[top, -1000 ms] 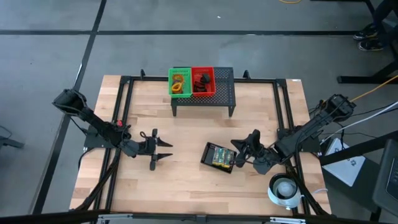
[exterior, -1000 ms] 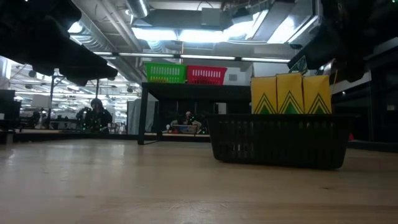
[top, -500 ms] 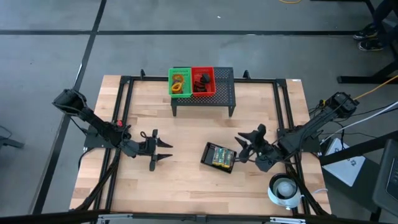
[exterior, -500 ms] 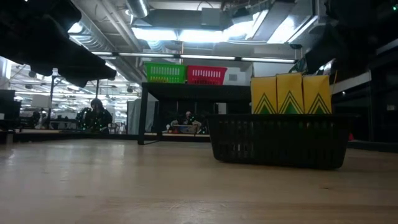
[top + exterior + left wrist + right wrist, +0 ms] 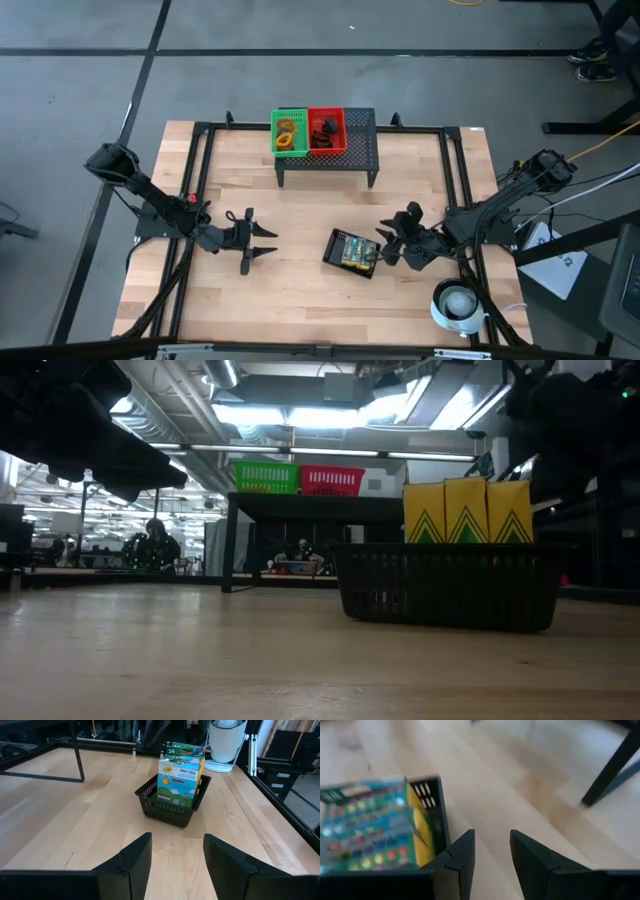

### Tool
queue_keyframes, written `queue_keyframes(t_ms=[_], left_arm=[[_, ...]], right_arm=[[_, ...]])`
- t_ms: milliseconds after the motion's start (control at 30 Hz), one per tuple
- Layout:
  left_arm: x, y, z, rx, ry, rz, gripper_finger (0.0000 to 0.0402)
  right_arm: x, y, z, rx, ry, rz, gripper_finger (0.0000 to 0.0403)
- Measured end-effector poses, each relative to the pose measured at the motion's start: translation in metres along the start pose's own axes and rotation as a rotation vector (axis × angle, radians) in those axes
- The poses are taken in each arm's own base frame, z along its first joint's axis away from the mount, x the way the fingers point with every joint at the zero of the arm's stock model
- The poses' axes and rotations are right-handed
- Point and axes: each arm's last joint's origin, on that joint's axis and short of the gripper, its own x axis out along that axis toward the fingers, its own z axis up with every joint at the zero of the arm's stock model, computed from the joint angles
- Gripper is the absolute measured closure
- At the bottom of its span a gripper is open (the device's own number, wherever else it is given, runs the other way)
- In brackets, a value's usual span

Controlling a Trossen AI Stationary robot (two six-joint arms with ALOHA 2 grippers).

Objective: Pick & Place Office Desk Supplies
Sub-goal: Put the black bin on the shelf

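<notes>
**Packets lie just left of the right gripper**

On the table, a black basket holds the packets upright. It sits right of centre, its long axis tilted across the table. The right gripper hangs just beside its right edge, fingers parted around nothing. The left gripper, also spread and empty, waits well apart to the left; the right arm is nearer.

Pale wooden table, matt grain

The packets stand in a basket on the bench. Two bins sit on the stand at the far side. The round object lies near right.
</notes>
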Motion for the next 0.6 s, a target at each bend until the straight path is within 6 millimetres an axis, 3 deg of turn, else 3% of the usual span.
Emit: queue_keyframes(t_ms=[600], left_arm=[[0.000,0.001,-0.002,-0.014,0.019,0.005,0.0226]], right_arm=[[0.011,0.007,-0.015,-0.015,0.193,0.085,0.0277]])
